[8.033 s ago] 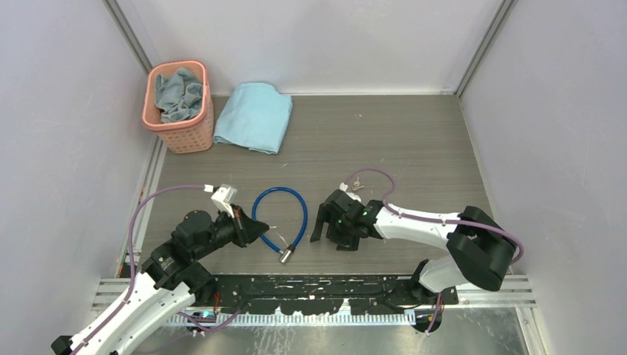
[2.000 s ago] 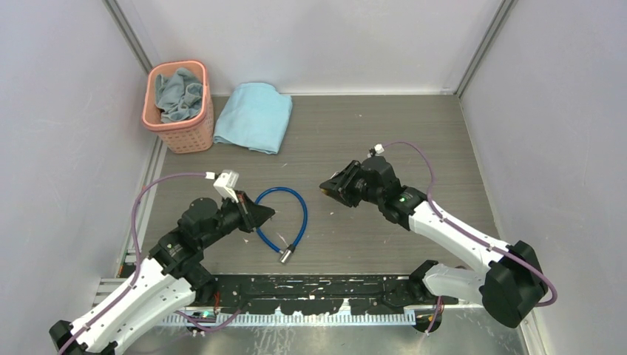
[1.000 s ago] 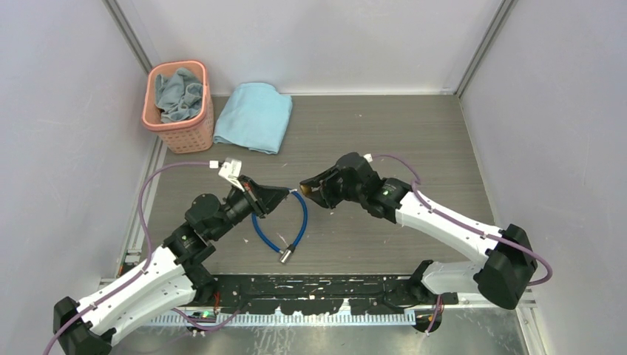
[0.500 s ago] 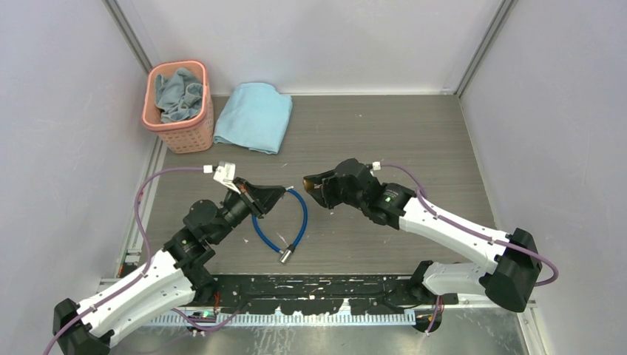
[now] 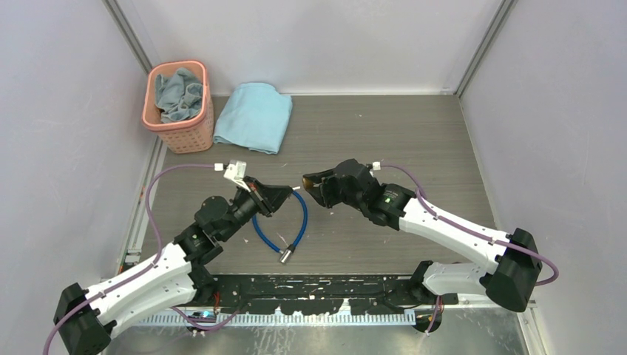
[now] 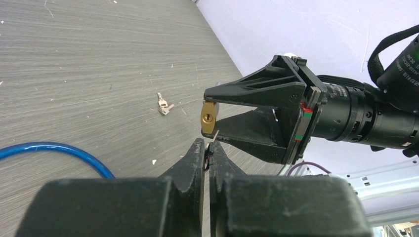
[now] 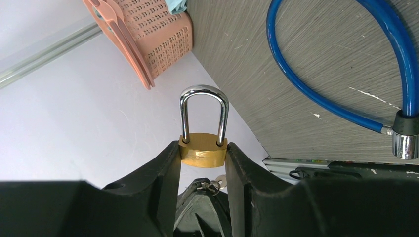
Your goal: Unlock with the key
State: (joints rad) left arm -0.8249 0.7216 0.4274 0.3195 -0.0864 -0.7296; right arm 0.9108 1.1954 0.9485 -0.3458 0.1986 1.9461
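Left wrist view shows the left hand (image 6: 206, 145) pinched shut on the key (image 6: 215, 136). Only a pale sliver of the key pokes out past the fingertips, just below the brass padlock (image 6: 208, 117) near the frame's centre. The right hand (image 7: 203, 150) clamps the padlock's brass body between its two fingers and holds it in the air above the surface (image 5: 414, 148). The keyhole end is turned toward the key, likely so the key can be pushed straight in while the lock is braced. In the right wrist view the silver shackle (image 7: 203, 111) sits closed in the body, so the lock does not look opened yet. Whether the key tip touches the keyhole cannot be told.

Counted, there is one padlock and one key in the grip. A small bunch of spare keys (image 6: 162, 104), seemingly two, lies on the surface at left of centre. One blue cable (image 5: 290, 222) curls below the hands in the top view. One pink basket (image 5: 177, 100) holding cloth and one folded towel (image 5: 255, 115) sit at upper left.
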